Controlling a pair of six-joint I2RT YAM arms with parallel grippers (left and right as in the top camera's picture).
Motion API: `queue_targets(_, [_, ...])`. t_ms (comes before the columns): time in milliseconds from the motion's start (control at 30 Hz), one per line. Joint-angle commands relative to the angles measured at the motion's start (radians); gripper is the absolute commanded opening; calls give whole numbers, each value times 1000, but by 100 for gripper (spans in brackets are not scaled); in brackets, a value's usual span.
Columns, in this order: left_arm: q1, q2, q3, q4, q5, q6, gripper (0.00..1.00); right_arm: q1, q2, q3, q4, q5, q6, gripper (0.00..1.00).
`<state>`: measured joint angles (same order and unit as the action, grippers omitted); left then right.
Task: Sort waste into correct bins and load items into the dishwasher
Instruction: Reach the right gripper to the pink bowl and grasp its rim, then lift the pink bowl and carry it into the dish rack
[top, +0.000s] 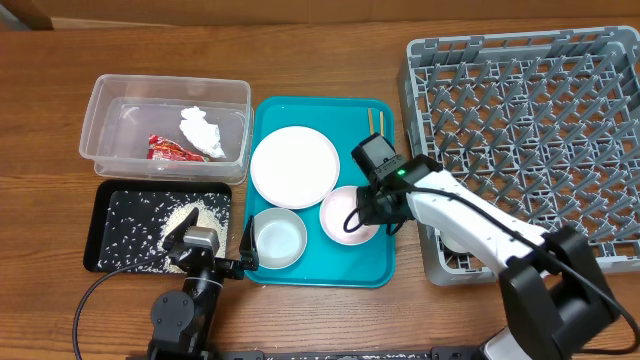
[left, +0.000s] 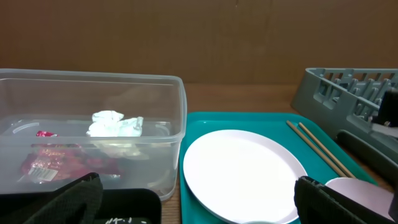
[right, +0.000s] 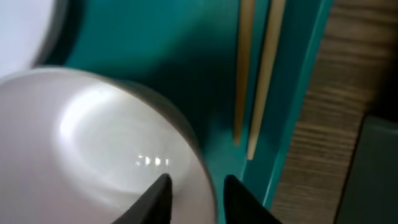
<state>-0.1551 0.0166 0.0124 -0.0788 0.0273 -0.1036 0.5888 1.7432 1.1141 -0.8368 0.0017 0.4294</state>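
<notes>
The red wrapper (top: 172, 150) and the white tissue wad (top: 203, 131) lie in the clear tub (top: 105, 95). Rice grains (top: 183, 218) lie in the black tray (top: 105, 240). On the teal tray (top: 325, 268) are the white plate (top: 294, 165), the grey-blue bowl (top: 278, 238), a white bowl (top: 340, 218) and the chopsticks (top: 375, 120). My right gripper (top: 366, 212) straddles the white bowl's rim (right: 106, 143), with one finger inside and one outside (right: 196, 193). My left gripper (top: 212, 237) is wide open and empty, raised between the black tray and the teal tray (left: 199, 211). The cup is out of view.
The grey dish rack (top: 520, 60) stands at the right, against the teal tray's right edge. My right arm lies across the rack's front left corner. The left wrist view shows the tub (left: 93, 87), the plate (left: 239, 171) and the chopsticks (left: 317, 149).
</notes>
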Motion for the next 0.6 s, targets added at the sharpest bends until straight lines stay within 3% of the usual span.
queue_targets(0, [7, -11, -8, 5, 14, 11, 100, -8, -10, 0, -10, -3, -3, 17])
queue_targets(200, [7, -11, -8, 5, 14, 11, 100, -15, -146, 3, -34, 57, 27, 4])
queue_targets(333, [7, -11, -8, 5, 14, 11, 100, -15, -310, 20, -51, 164, 27, 4])
queue_targets(467, [7, -11, -8, 5, 14, 11, 100, -16, -484, 24, -37, 394, 27, 4])
queue_targets(567, [7, -11, -8, 5, 14, 11, 100, -23, -566, 24, -11, 675, 27, 4])
